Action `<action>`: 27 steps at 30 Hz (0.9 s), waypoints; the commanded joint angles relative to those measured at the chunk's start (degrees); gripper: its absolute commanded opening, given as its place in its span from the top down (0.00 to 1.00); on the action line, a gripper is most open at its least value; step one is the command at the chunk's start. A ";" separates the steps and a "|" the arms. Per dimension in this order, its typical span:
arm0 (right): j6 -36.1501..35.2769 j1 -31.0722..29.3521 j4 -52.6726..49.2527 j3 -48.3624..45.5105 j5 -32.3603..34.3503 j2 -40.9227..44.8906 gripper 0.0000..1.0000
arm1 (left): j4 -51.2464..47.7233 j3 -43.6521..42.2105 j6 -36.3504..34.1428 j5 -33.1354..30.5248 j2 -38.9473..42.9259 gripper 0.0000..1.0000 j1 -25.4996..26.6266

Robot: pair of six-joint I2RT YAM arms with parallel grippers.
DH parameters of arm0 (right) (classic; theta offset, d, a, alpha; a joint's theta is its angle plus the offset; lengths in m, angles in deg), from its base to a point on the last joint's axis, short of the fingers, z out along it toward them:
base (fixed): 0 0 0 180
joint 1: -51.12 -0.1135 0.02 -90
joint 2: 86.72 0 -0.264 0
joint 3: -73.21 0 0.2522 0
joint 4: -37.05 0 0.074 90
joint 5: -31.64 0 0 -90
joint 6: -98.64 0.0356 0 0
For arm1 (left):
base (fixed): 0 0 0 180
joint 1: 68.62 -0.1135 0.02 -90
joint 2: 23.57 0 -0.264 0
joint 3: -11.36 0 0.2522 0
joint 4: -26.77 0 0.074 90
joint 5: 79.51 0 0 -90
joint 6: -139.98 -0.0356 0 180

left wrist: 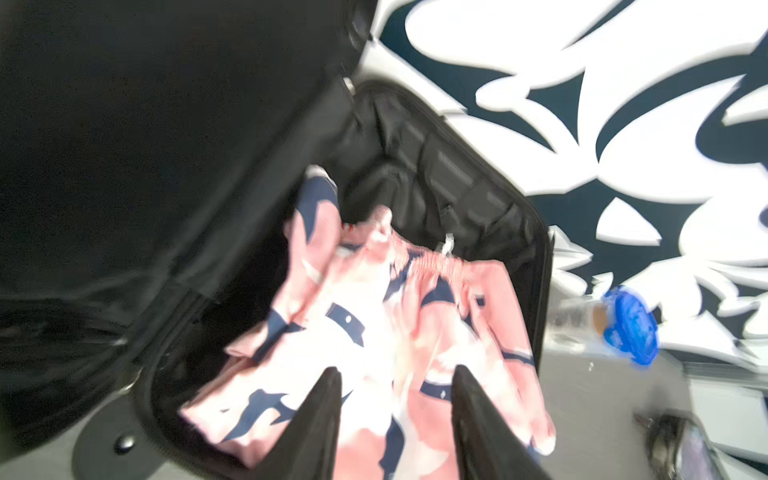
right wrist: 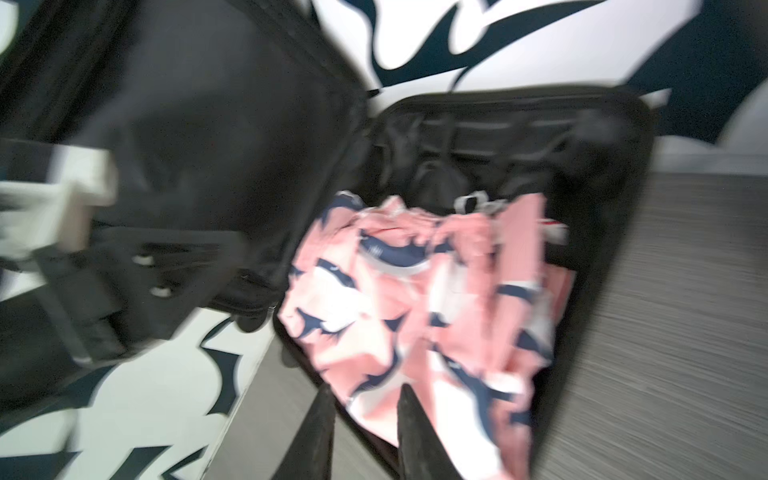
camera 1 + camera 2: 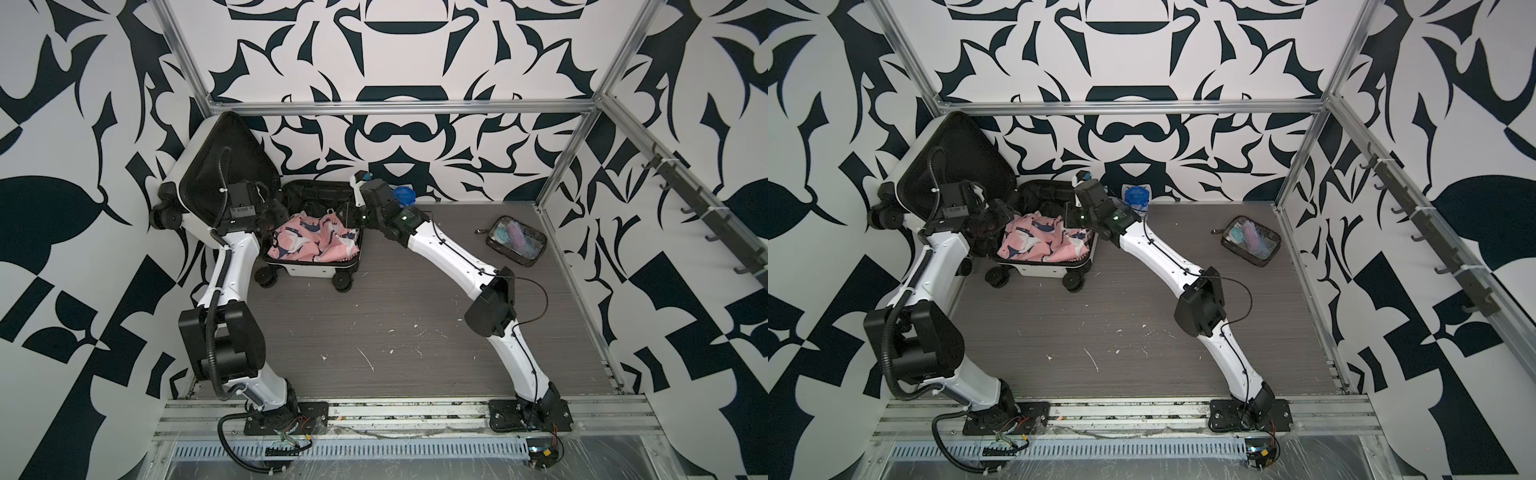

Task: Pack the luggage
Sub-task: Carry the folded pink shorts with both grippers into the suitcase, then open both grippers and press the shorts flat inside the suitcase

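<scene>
Pink, navy-printed garment [image 3: 311, 241] in white, black-lined luggage [image 3: 316, 270].

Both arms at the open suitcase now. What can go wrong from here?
1. The pink garment is bunched up to the suitcase front rim; it may get pinched when the lid closes.
2. The left end effector works right beside that propped lid; a bump might tip it down.
3. The blue-lidded jar stands just behind the right arm; a swing back might knock it over.

Clear pouch [image 3: 516, 241] (black-trimmed) lies well apart from blue-lidded jar [image 3: 404, 195].
</scene>
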 commanded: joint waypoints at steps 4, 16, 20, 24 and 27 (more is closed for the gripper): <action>1.26 -1.49 -0.97 5.16 -2.50 -6.71 0.76 | -0.08 0.68 0.21 4.61 -8.63 0.68 1.01; 3.58 0.51 -2.72 4.79 2.97 -14.18 0.84 | -5.89 12.79 -1.03 -0.42 -24.68 0.75 1.75; 3.73 0.76 -2.33 7.05 3.62 -15.28 0.84 | -8.87 16.96 -1.07 -1.61 -28.84 0.75 1.77; 3.60 0.77 -1.91 7.78 2.72 -15.04 0.83 | -10.55 18.96 -0.94 -1.56 -30.91 0.74 1.76; 3.38 0.71 -1.28 7.46 0.66 -13.48 0.81 | -9.64 18.66 -0.68 0.67 -30.03 0.67 1.74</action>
